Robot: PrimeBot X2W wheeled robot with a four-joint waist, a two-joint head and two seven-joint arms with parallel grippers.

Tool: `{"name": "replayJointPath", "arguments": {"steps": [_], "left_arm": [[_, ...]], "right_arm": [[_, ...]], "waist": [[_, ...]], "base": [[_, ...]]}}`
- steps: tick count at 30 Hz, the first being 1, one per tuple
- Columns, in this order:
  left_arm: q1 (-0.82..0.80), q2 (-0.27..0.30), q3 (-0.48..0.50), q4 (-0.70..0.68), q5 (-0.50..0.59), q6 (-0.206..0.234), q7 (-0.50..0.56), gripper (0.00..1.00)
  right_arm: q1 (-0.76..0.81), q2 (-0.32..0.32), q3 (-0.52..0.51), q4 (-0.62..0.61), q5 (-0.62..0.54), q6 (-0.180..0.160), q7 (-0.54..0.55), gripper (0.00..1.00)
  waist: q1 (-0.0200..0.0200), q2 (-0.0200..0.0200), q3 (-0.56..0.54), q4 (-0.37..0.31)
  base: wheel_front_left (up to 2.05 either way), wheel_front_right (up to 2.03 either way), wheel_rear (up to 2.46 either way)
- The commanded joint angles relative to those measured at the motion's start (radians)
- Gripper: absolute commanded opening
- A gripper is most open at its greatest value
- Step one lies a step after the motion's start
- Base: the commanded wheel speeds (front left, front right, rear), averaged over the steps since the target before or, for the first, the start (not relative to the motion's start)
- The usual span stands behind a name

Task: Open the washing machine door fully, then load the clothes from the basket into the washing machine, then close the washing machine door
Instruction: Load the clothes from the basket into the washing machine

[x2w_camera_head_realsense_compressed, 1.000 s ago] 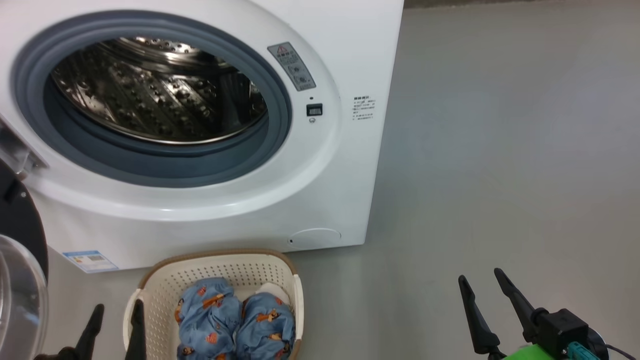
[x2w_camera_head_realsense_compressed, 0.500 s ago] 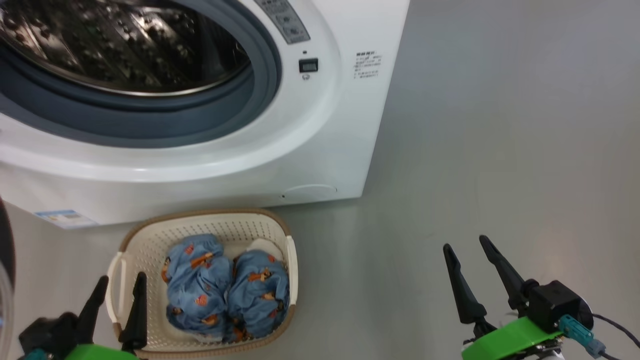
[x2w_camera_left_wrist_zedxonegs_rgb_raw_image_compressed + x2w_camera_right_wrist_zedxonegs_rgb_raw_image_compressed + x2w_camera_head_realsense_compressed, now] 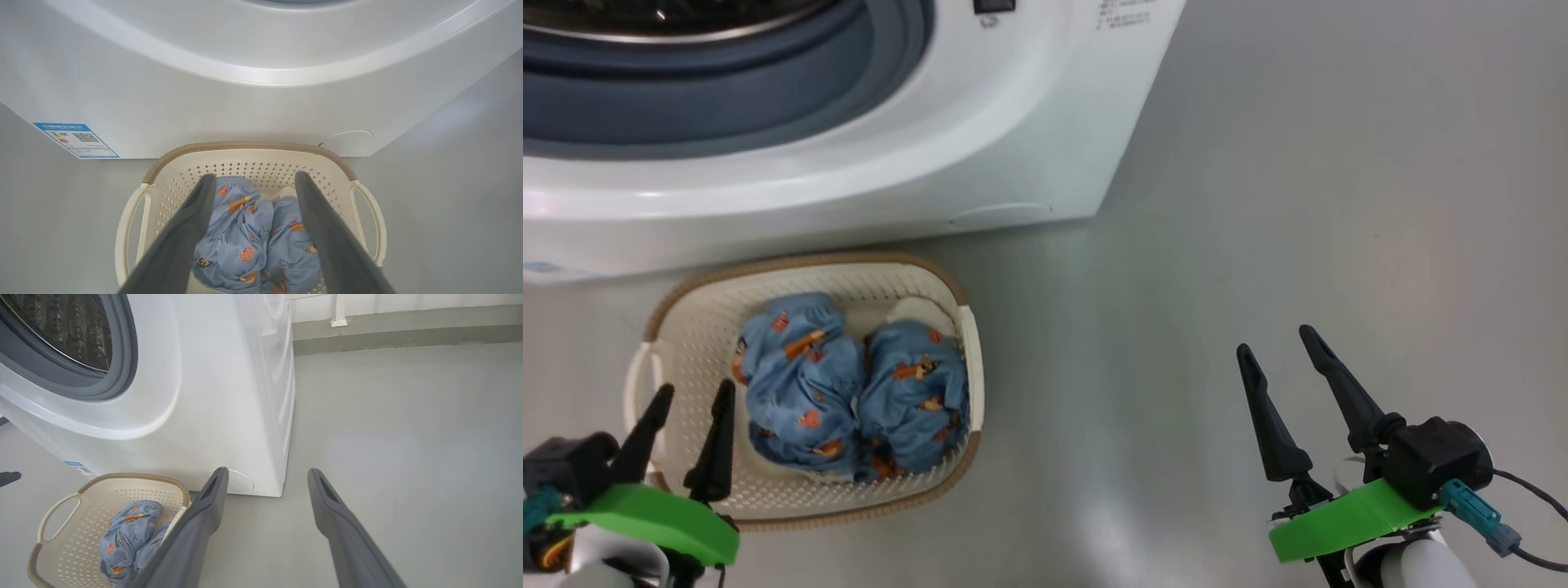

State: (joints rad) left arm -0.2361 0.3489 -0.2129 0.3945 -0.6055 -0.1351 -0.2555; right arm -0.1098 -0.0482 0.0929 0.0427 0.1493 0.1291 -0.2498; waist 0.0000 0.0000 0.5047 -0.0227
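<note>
Grey floor (image 3: 1298, 204) carries the basket (image 3: 698, 343), which stands just before the front of the washing machine (image 3: 980, 106), near its middle. Both bundles of clothes (image 3: 805, 384) lie side by side in the basket, touching, toward its right end, with bare perforated bottom to their left. The left gripper (image 3: 694, 392) hangs at the basket's near left corner by the white handle, its fingers spread and holding nothing; in the left wrist view they frame the clothes without touching them. Behind the basket, low on the machine, a blue label (image 3: 75, 140) sits to the left and a round flap (image 3: 351, 143) to the right. Higher up, the grey gasket (image 3: 768, 90) rings the steel drum (image 3: 65, 330), which shows uncovered in the right wrist view. The right gripper (image 3: 1276, 340) is well apart from the basket, over bare floor to the right of the machine's corner, fingers spread and empty, on a green mount with a dark cable trailing off. Far back, a pale wall meets the floor.
</note>
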Motion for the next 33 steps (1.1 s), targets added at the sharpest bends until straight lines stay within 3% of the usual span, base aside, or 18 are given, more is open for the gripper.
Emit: {"name": "replayJointPath", "arguments": {"steps": [1,21,33], "left_arm": [[-0.026,0.051,0.023,-0.001,-0.014,0.004,-0.006,1.0],[-0.174,0.275,-0.072,0.102,-0.11,0.004,-0.006,1.0],[-0.231,0.328,-0.165,0.164,-0.079,0.004,-0.006,1.0]], "right_arm": [[-0.012,-0.002,0.033,-0.03,-0.006,0.002,-0.012,1.0],[-0.043,-0.002,0.072,-0.139,0.046,0.002,-0.012,1.0],[-0.043,-0.002,0.103,-0.143,0.081,0.002,-0.012,1.0]], "waist": [[0.0,0.0,0.106,-0.039],[0.0,0.0,0.409,-0.162],[0.0,0.0,0.451,-0.197]], "base": [[0.0,0.0,0.0],[0.0,0.0,0.0],[0.0,0.0,0.0]]}}
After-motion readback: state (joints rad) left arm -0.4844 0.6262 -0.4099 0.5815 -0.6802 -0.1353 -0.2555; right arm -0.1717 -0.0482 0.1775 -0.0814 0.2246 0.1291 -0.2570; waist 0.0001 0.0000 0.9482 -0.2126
